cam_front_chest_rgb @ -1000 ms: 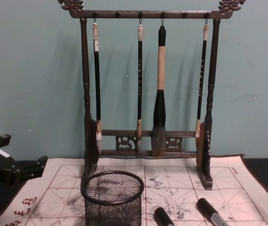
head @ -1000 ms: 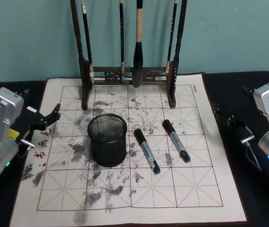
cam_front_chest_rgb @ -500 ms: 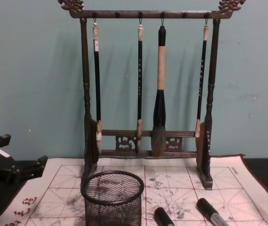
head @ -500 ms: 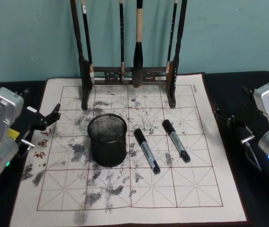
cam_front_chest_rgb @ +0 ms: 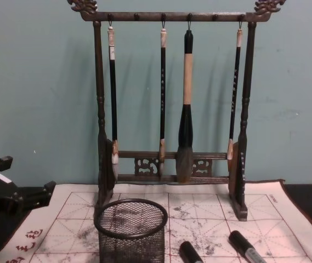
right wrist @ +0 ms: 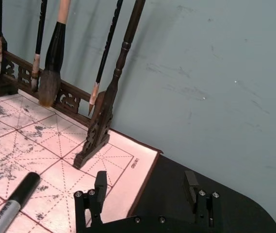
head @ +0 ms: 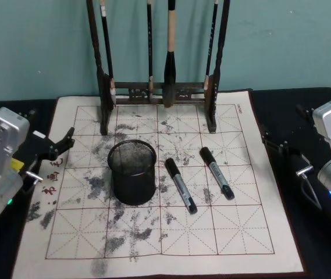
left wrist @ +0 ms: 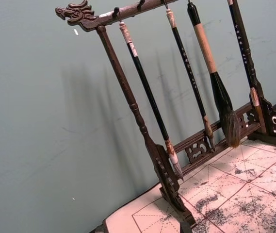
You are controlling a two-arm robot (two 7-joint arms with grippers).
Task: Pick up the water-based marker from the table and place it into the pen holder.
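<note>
Two black markers with grey labels lie on the ink-stained grid mat, one (head: 180, 185) just right of the pen holder and another (head: 216, 172) further right. The pen holder (head: 132, 172) is a round black mesh cup standing upright at the mat's middle left, also seen in the chest view (cam_front_chest_rgb: 131, 230). My left gripper (head: 65, 146) hovers open at the mat's left edge, apart from the cup. My right gripper (right wrist: 145, 187) is open over the black table beyond the mat's right edge, with the nearer marker (right wrist: 11, 204) off to one side of it.
A tall dark wooden rack (head: 159, 93) with several hanging calligraphy brushes stands at the back of the mat (head: 223, 232). Behind it is a teal wall. Black table surface (head: 305, 244) borders the mat on both sides.
</note>
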